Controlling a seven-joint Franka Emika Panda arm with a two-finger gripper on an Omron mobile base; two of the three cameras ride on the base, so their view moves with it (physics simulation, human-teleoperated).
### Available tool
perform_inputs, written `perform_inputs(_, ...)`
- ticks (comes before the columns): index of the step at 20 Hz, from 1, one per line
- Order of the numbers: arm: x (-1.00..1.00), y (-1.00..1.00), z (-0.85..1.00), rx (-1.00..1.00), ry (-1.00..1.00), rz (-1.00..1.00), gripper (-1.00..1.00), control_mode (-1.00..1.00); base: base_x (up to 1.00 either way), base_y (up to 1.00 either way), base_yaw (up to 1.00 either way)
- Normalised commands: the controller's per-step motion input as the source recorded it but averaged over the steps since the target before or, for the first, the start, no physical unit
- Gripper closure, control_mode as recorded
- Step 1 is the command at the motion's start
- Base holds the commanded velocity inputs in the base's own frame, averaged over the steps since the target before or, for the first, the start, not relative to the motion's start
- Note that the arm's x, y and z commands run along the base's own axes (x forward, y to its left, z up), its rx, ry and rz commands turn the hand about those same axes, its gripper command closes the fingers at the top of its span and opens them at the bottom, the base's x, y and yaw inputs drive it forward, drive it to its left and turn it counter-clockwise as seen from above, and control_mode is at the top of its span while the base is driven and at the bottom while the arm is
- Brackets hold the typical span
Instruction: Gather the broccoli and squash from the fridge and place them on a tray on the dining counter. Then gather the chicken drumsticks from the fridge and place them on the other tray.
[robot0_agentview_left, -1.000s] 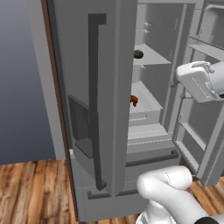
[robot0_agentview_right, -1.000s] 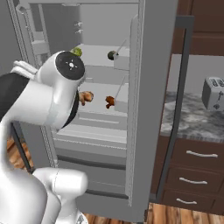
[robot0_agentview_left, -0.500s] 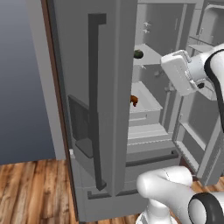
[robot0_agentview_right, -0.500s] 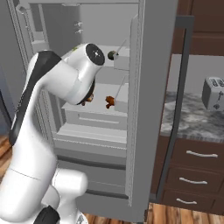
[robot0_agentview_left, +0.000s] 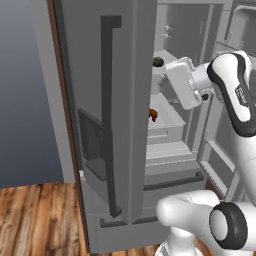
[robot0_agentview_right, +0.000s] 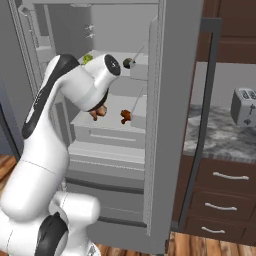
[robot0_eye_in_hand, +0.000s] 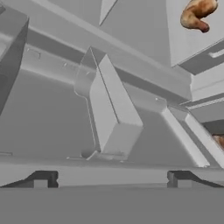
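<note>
From the left base view, the fridge stands with its doors swung open, the near door's dark bar handle upright on its face; the arm reaches into the lit compartment at middle-shelf height; a dark green piece sits on an upper shelf, and a brown chicken drumstick lies just past the door's edge on the shelf below; wood floor runs beneath. From the right base view, the arm's elbow crosses the opening; a green-yellow broccoli shows on the upper shelf behind the arm, and two drumsticks lie on the white middle shelf, well apart, their long axes not clear; a toaster stands on the counter to the right. In the hand view, the gripper has its jaws spread wide with nothing between them; one curved drumstick lies at the top right, grey shelf edges slanting across.
</note>
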Motion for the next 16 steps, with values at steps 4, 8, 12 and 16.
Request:
perform_inputs(4,0.09,0.55,-0.12,0.09,0.01,0.08,-1.0,-1.0,0.0,0.0,0.0)
perform_inputs(8,0.02,0.66,-0.07,0.07,0.02,0.1,-1.0,-1.0,0.0,0.0,0.0)
perform_inputs(12,0.0,0.74,-0.05,0.04,0.02,0.12,-1.0,-1.0,0.0,0.0,0.0)
perform_inputs(16,-0.07,0.78,-0.05,0.01,0.01,0.12,-1.0,-1.0,0.0,0.0,0.0)
